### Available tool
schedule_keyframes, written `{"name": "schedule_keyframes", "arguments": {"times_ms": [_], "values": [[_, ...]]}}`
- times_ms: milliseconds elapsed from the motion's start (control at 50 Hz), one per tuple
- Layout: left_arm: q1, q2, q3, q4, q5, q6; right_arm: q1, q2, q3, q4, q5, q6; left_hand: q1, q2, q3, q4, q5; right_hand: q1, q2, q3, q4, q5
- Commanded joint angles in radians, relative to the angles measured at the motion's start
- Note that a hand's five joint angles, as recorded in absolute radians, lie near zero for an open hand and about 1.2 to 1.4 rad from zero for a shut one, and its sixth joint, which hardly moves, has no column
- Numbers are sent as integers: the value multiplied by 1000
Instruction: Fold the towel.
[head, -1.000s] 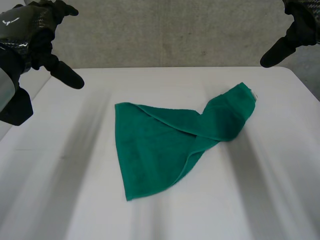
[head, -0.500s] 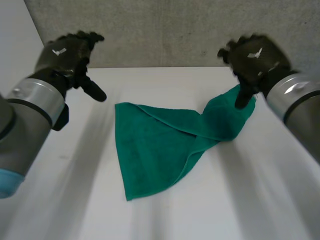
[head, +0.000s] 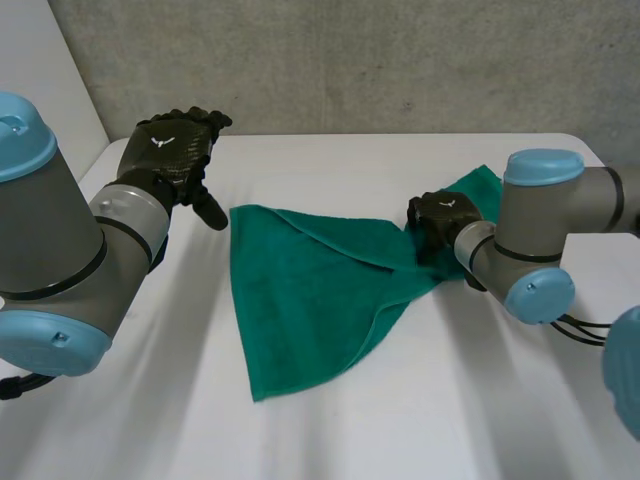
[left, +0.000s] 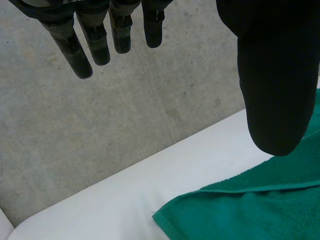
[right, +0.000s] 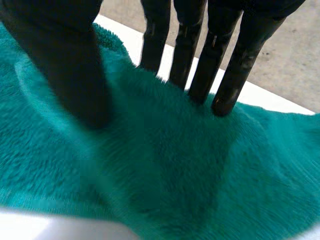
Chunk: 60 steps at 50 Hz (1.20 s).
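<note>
Under the right robot hand (head: 437, 222), a fluffy green towel (head: 300, 290) lies rumpled.

- the left arm (head: 60, 250) stretched from 8 o'clock in the head view up toward 10 o'clock, grey joint and light-blue cap nearest the camera.
- the left hand (head: 172, 160) hung in the air at 10 o'clock, back upward, holding nothing.
- its fingers (left: 100, 40) were straight and close together; its thumb (left: 275, 90) stood well apart from them, pointing toward 4 o'clock in the head view.
- the right arm (head: 545, 225) reached in from 3 o'clock, elbow bent, wrist aimed toward 9 o'clock.
- the right hand (head: 438, 222) sat low just right of centre, palm down.
- its fingers (right: 200, 60) were straight, tips pressed downward; its thumb (right: 70, 65) was set apart beside them.
</note>
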Motion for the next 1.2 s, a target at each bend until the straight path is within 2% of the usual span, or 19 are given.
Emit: {"name": "schedule_keyframes", "arguments": {"times_ms": [20, 200, 380, 440, 580, 600, 660, 680, 740, 780, 820, 840, 860, 900, 980, 1000, 1060, 1160, 1200], "values": [[3, 1, -4, 10, 0, 0, 13, 6, -136, -6, -20, 9, -14, -28, -39, -29, -46, 686, 616, 625, 649, 674], [10, -31, 7, 62, 2, -4, 13, -366, -101, 14, -86, -8, -14, -28, -39, -29, -46, 686, 616, 625, 649, 674], [12, -165, 65, 143, 38, -15, 19, -573, 0, 163, -189, -129, -14, -28, -39, -29, -46, 686, 616, 625, 649, 674], [7, -278, 130, 146, 136, -64, 36, -623, 45, 191, -195, -163, -14, -28, -39, -29, -46, 686, 616, 625, 649, 674], [4, -415, 228, 165, 250, -204, 85, -777, 177, 198, -202, -200, -14, -28, -39, -29, -46, 686, 616, 625, 649, 674], [4, -459, 254, 169, 305, -248, 85, -778, 177, 198, -202, -200, -11, -24, -35, -26, -42, 686, 616, 625, 649, 674], [4, -479, 265, 174, 338, -265, 97, -790, 206, 205, -202, -200, 13, -1, -12, -2, -19, 686, 616, 625, 649, 674], [3, -503, 275, 191, 388, -288, 99, -795, 217, 206, -201, -200, 86, 72, 61, 71, 54, 686, 616, 625, 649, 674], [-2, -522, 279, 220, 434, -312, 100, -805, 240, 206, -201, -198, 204, 190, 179, 188, 172, 686, 616, 625, 649, 674], [-5, -534, 280, 260, 462, -343, 100, -810, 249, 203, -196, -198, 447, 433, 422, 431, 415, 686, 616, 625, 649, 674], [-7, -539, 282, 289, 463, -365, 92, -812, 255, 201, -186, -197, 743, 729, 718, 727, 711, 686, 616, 625, 649, 674], [-7, -542, 285, 318, 454, -386, 89, -812, 255, 201, -184, -195, 1061, 1047, 1036, 1046, 1029, 686, 616, 625, 649, 674], [-7, -544, 286, 333, 447, -397, 85, -812, 255, 201, -183, -195, 1206, 1192, 1181, 1191, 1174, 686, 616, 625, 649, 674], [-7, -542, 286, 358, 421, -405, 83, -810, 257, 203, -179, -195, 1208, 1194, 1183, 1192, 1176, 686, 616, 625, 649, 674], [3, -519, 291, 410, 292, -388, 80, -792, 257, 206, -155, -195, 1208, 1194, 1183, 1192, 1176, 686, 616, 625, 649, 674], [13, -493, 294, 433, 232, -366, 79, -784, 257, 206, -146, -197, 1208, 1194, 1183, 1192, 1176, 686, 616, 625, 649, 674], [48, -404, 292, 484, 169, -304, 65, -729, 237, 205, -111, -200, 1208, 1194, 1183, 1192, 1176, 686, 616, 625, 649, 674], [82, -298, 292, 528, 170, -259, 28, -637, 134, 185, -55, -220, 1208, 1194, 1183, 1192, 1176, 686, 616, 625, 649, 674], [84, -228, 294, 542, 170, -256, 31, -586, 4, 137, -26, -220, 1208, 1194, 1183, 1192, 1176, 686, 616, 625, 649, 674]]}}
